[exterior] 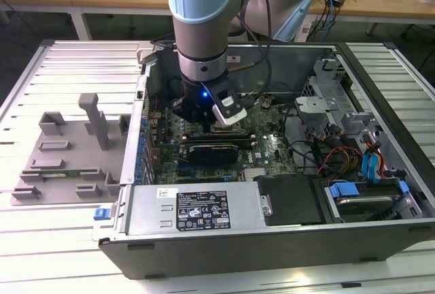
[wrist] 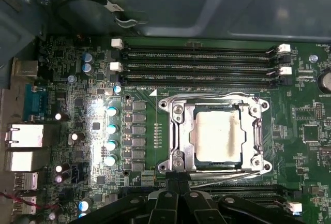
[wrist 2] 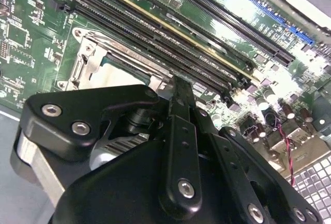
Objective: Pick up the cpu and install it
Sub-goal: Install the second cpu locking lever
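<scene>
Exterior view showed the open case lying on the table, with the arm reaching down over the board. First wrist view had the cpu lying flat inside the socket frame, silvery top up, already seated by the look of it. It sat just ahead of the pincer, whose dark links showed at the socket's near edge. The chip was square, but its orientation still mattered. The pincer was closed; nothing appeared held.
</scene>
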`<act>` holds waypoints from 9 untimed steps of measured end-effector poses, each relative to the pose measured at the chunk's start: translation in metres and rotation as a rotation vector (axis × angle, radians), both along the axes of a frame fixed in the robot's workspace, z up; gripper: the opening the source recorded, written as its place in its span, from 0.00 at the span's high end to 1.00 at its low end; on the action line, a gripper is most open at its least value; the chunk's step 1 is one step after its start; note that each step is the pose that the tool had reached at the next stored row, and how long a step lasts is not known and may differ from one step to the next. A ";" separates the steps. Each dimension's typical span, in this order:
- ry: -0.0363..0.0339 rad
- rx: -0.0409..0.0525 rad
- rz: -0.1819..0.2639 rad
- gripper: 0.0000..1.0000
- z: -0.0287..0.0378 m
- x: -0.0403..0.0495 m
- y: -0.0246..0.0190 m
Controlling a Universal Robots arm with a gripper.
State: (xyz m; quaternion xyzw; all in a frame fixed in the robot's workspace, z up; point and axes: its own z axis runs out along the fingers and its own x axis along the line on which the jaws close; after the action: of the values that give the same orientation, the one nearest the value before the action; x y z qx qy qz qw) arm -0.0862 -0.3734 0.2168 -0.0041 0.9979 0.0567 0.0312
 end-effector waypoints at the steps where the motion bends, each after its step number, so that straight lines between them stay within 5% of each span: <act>1: 0.0018 -0.0002 0.000 0.89 0.0013 0.0014 -0.0013; 9: 0.0067 -0.0002 0.000 0.89 0.0026 0.0046 -0.0099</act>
State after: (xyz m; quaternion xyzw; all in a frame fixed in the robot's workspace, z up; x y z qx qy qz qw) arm -0.0816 -0.3833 0.2194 -0.0038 0.9980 0.0566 0.0279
